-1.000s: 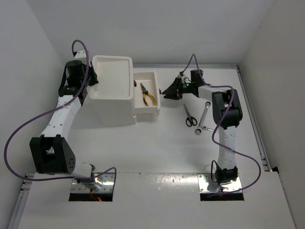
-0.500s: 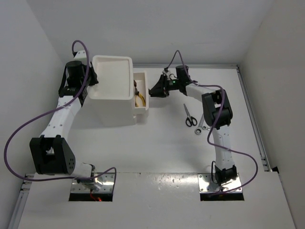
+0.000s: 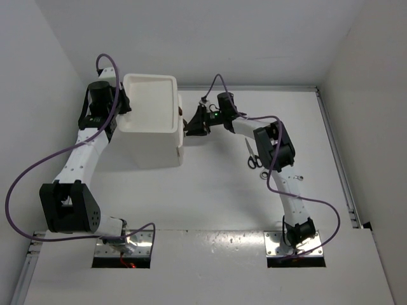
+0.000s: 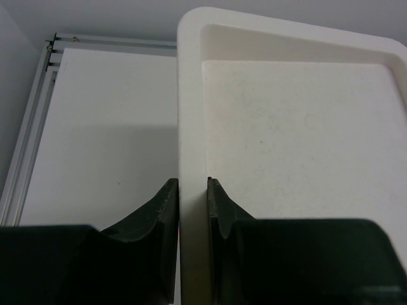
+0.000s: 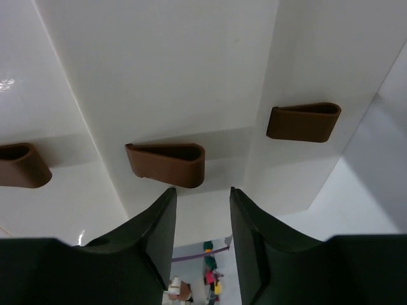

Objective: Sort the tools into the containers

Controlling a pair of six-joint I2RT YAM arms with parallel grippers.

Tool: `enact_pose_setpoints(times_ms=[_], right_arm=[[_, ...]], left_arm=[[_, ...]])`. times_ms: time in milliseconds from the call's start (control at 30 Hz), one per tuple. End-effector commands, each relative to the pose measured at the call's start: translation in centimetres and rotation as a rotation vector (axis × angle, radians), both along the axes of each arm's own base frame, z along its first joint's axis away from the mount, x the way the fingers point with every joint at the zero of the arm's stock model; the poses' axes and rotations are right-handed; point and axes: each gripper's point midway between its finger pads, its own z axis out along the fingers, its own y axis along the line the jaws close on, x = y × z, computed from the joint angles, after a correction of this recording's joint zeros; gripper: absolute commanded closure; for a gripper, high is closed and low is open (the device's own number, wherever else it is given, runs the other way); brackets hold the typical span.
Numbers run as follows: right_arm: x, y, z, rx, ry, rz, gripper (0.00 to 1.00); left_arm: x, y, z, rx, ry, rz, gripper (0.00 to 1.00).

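The tall white box (image 3: 150,136) stands at the back left, its top tray (image 3: 150,78) bare. My left gripper (image 3: 124,107) is shut on the tray's left rim (image 4: 191,95), which runs between the fingers (image 4: 166,203). My right gripper (image 3: 189,125) is open against the box's right side, at the drawer fronts (image 5: 159,82). Its fingertips (image 5: 166,203) sit just below a dark red handle (image 5: 166,164), with nothing between them. Black-handled scissors (image 3: 253,154) lie on the table to the right. A silver wrench end (image 3: 264,173) peeks out beside the right arm. The pliers are hidden.
Two more dark red handles (image 5: 304,122) (image 5: 22,165) flank the middle one. The right arm's elbow (image 3: 275,147) hangs over the scissors and wrench. A metal rail (image 3: 337,159) borders the table's right side. White walls close the back and left.
The right gripper moved left and pushed the drawer holding the yellow-handled pliers into the box; the pliers are now out of sight. The left arm has not moved.
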Motion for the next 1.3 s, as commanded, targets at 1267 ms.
enact_pose_setpoints(times_ms=[1267], right_arm=[[0.1,0.3,6.9,0.185,0.0,-0.046,0.76]], left_arm=[[-4.2,-3.9,-12.4,-0.098,0.383,-0.129,1.0]])
